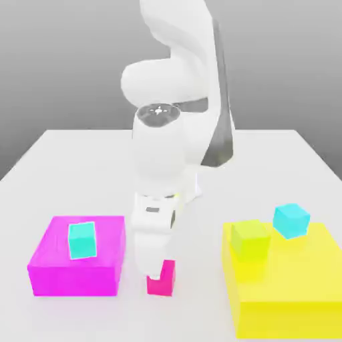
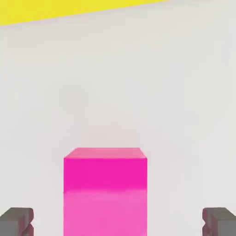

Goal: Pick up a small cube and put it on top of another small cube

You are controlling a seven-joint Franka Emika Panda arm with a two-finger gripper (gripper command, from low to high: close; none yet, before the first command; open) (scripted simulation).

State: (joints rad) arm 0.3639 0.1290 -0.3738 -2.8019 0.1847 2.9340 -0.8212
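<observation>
The small hot-pink cube rests on the white table between the two big blocks. My gripper has come down right over it and hides part of its top in the exterior view. In the hand view the cube sits centred between my two dark fingertips, and my gripper is open, with a wide gap on each side of the cube. Other small cubes are a teal one, a lime-green one and a cyan one.
The teal cube lies on a large flat magenta block at the exterior view's left. The lime and cyan cubes lie on a large yellow block at the right, whose edge appears in the hand view.
</observation>
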